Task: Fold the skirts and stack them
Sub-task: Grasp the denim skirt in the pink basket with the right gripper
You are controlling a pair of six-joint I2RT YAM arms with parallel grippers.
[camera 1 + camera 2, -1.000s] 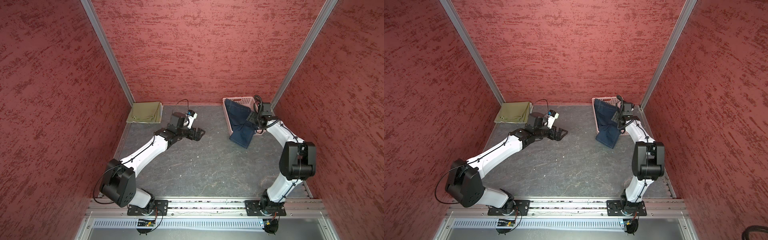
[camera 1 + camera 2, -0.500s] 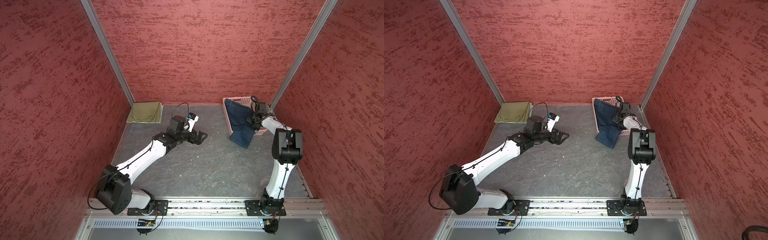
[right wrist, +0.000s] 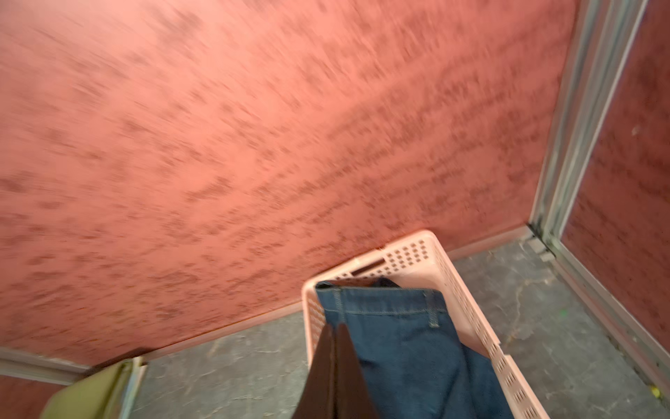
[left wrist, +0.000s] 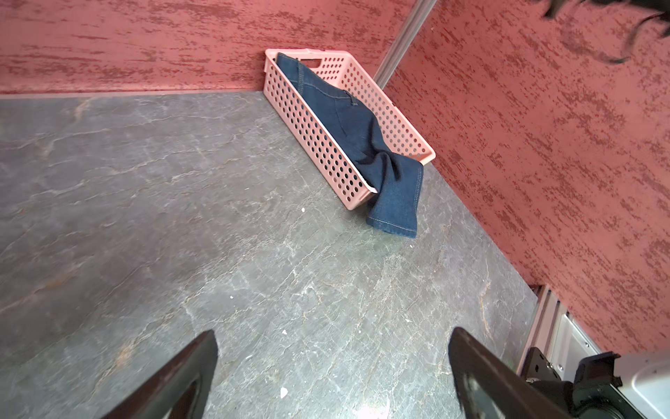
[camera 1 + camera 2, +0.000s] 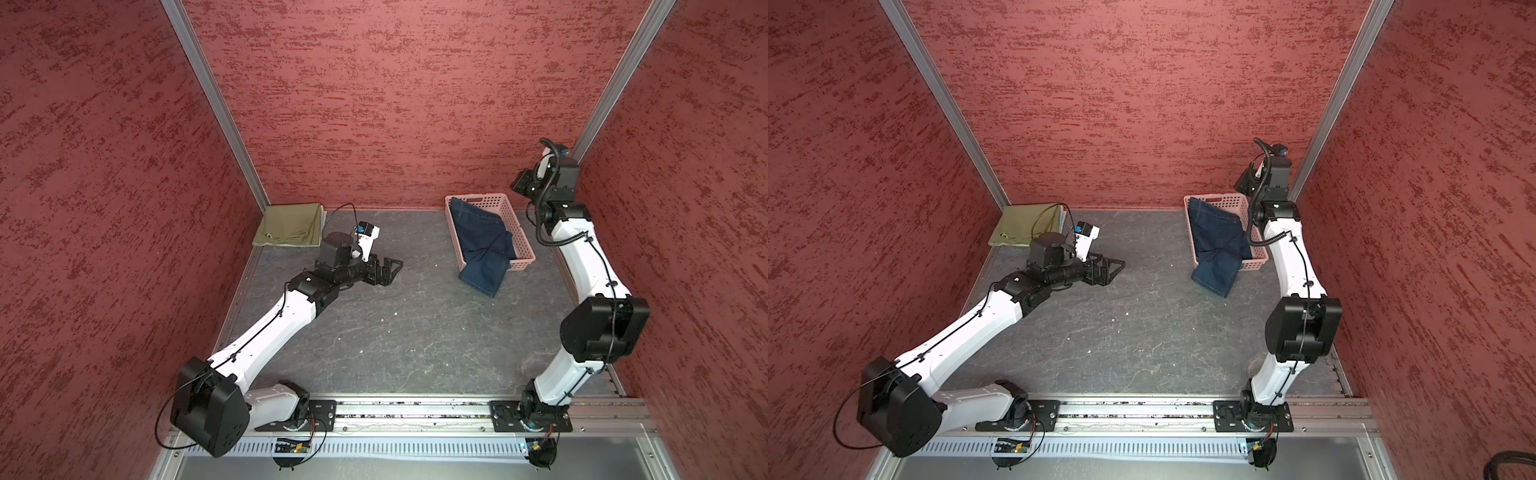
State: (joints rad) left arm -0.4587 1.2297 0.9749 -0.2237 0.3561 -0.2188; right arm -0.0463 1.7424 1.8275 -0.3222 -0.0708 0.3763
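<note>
**Denim Skirt Unfolded, Green Skirt Folded**

Status: one green skirt point(image 5: 291, 226) lies folded flat in the far left corner of the table point(image 5: 415, 332). A pale edge point(image 3: 135, 373) under it cannot be identified. One denim skirt point(image 5: 478, 237) lies crumpled in the single pink basket point(image 5: 517, 237), its hem spilling over the near rim onto the table. Folding and stacking it remain.

Left gripper point(image 5: 390, 270): jaws wide apart, empty, well above the table.

Right gripper point(image 5: 521, 189): jaws together, empty, raised above the basket's far end.
</note>
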